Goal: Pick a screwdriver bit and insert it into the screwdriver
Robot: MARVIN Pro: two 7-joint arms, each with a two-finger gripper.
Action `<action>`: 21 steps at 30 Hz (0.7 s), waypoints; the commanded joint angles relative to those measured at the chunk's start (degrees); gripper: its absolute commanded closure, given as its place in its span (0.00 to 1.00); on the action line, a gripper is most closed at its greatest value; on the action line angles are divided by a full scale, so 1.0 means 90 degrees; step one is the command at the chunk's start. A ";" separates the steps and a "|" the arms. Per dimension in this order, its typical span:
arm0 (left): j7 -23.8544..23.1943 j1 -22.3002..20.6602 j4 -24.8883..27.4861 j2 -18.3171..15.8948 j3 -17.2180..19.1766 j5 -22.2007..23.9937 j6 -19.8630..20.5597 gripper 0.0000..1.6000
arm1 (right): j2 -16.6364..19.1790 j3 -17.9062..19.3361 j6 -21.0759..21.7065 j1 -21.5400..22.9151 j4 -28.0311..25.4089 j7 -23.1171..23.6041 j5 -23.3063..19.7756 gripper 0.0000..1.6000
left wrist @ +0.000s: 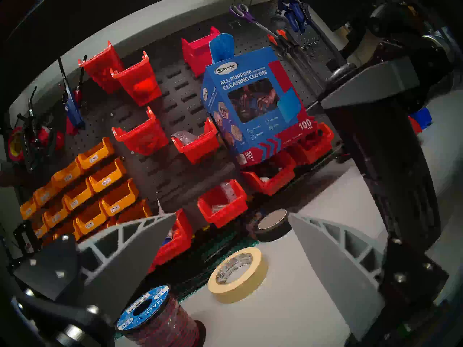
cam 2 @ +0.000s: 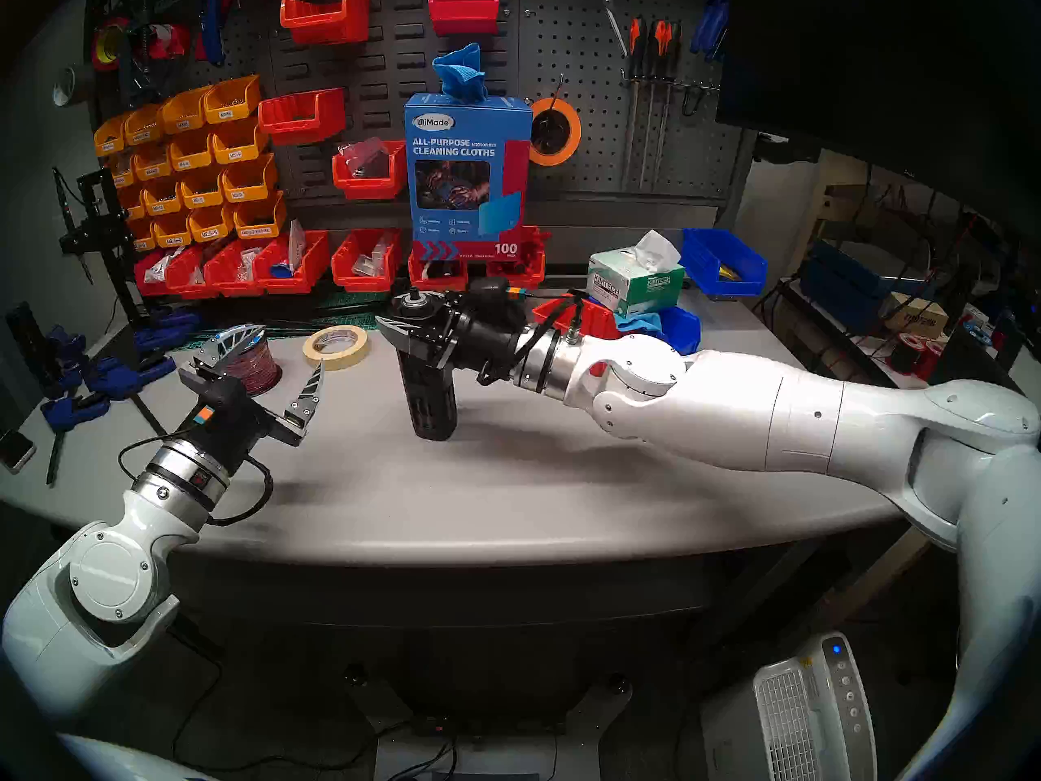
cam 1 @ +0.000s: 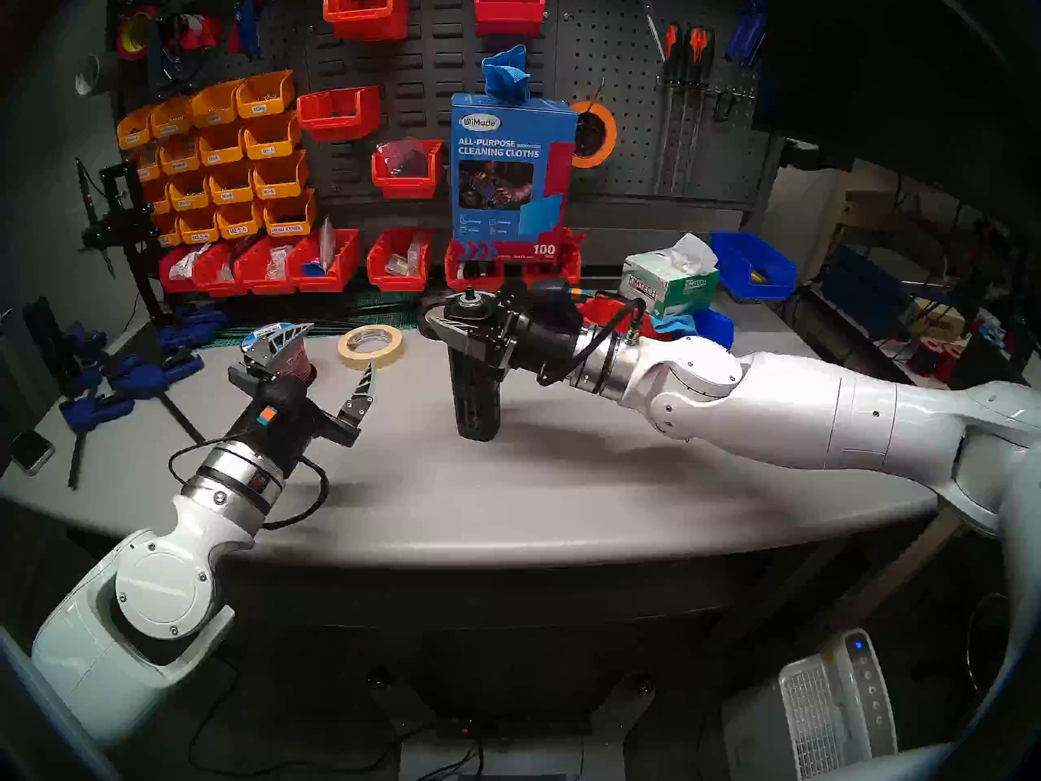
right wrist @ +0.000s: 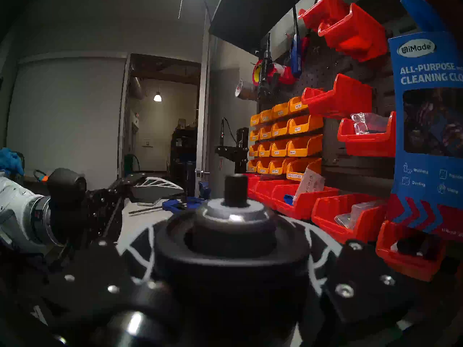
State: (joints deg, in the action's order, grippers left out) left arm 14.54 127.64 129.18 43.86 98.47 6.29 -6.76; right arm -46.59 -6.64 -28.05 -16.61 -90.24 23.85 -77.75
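The screwdriver point(cam 1: 476, 391) is a thick black column standing upright mid-table, with a silver ring and a short dark stub point(right wrist: 235, 191) on top. My right gripper point(cam 1: 445, 315) is shut around its upper part, reaching in from the right. The right wrist view has the tool's top point(right wrist: 233, 238) filling the space between the fingers. My left gripper point(cam 1: 338, 349) hangs open and empty to the tool's left, above a spool of red wire point(cam 1: 293, 363). Its left wrist view shows the gripper point(left wrist: 231, 215) with jaws wide apart and the screwdriver point(left wrist: 390, 163) at the right. The screwdriver bit is in view.
A cream tape roll point(cam 1: 370, 344) lies just beyond the left gripper, with a black roll point(left wrist: 271, 225) behind it. Red bins point(cam 1: 259, 267) and a blue cleaning-cloth box point(cam 1: 512, 171) line the back. A tissue box point(cam 1: 670, 284) stands back right; blue clamps point(cam 1: 141, 368) lie far left.
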 commanded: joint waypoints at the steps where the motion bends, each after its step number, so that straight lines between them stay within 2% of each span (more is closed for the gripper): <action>1: 0.0020 -0.0053 0.0164 -0.0004 0.0119 0.0018 -0.0077 0.00 | -0.0111 0.0058 0.0014 0.0059 0.0049 -0.0025 -0.0019 0.84; 4: 0.0019 -0.0053 0.0164 -0.0004 0.0119 0.0019 -0.0077 0.00 | -0.0105 0.0055 0.0024 0.0056 0.0062 0.0032 -0.0053 0.69; 5: 0.0019 -0.0052 0.0164 -0.0004 0.0119 0.0019 -0.0077 0.00 | -0.0102 0.0053 0.0022 0.0056 0.0061 0.0037 -0.0055 0.68; 21: 0.0019 -0.0052 0.0165 -0.0004 0.0120 0.0019 -0.0078 0.00 | -0.0006 0.0030 0.0007 0.0051 0.0013 0.0122 -0.0087 0.66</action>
State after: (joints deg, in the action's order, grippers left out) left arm 14.54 127.65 129.19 43.86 98.48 6.31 -6.77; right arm -47.19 -6.68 -27.91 -16.62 -89.49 24.66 -78.58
